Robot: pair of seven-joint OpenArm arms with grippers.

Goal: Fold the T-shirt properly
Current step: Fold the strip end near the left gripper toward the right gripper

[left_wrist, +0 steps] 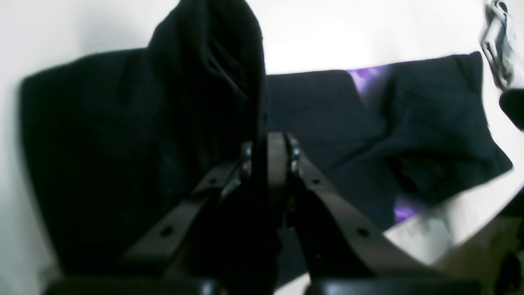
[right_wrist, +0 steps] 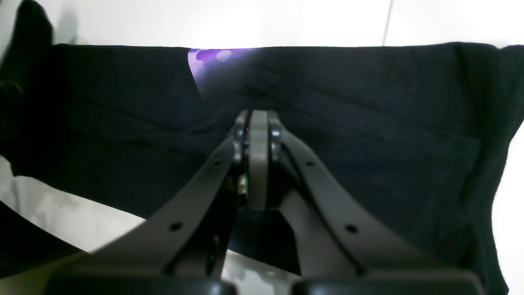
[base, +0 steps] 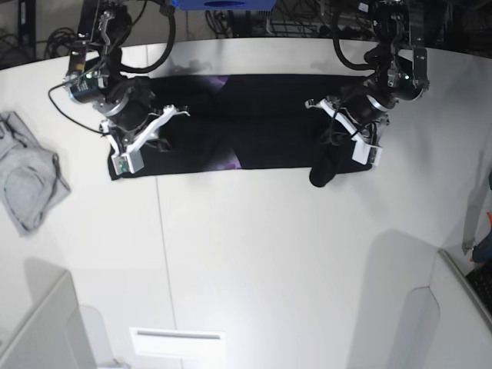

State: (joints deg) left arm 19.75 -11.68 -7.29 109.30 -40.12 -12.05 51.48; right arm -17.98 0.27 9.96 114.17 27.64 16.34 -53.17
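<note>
The T-shirt point(base: 254, 123) lies near the far edge of the white table point(base: 269, 254), already drawn into a long black band running side to side, with small patches of purple print showing at its folds. Judged from this, the lengthwise folds are done and the crosswise fold is in hand.

The left gripper point(left_wrist: 273, 149) has its jaws closed on a bunch of the black cloth, which rises as a peak above the fingertips; in the base view this end of the band hangs in a lump off the gripper point(base: 344, 144). The right gripper point(right_wrist: 254, 129) has its jaws together over the other end, but I cannot tell whether cloth is pinched between them.

The next move likely calls for carrying the lifted end across the band toward the opposite end and laying it flat, edges matched.

Only the base and left wrist views show a light grey garment point(base: 27, 173) lying well apart at the table's side. Only the wrist views show the jaws plainly.
</note>
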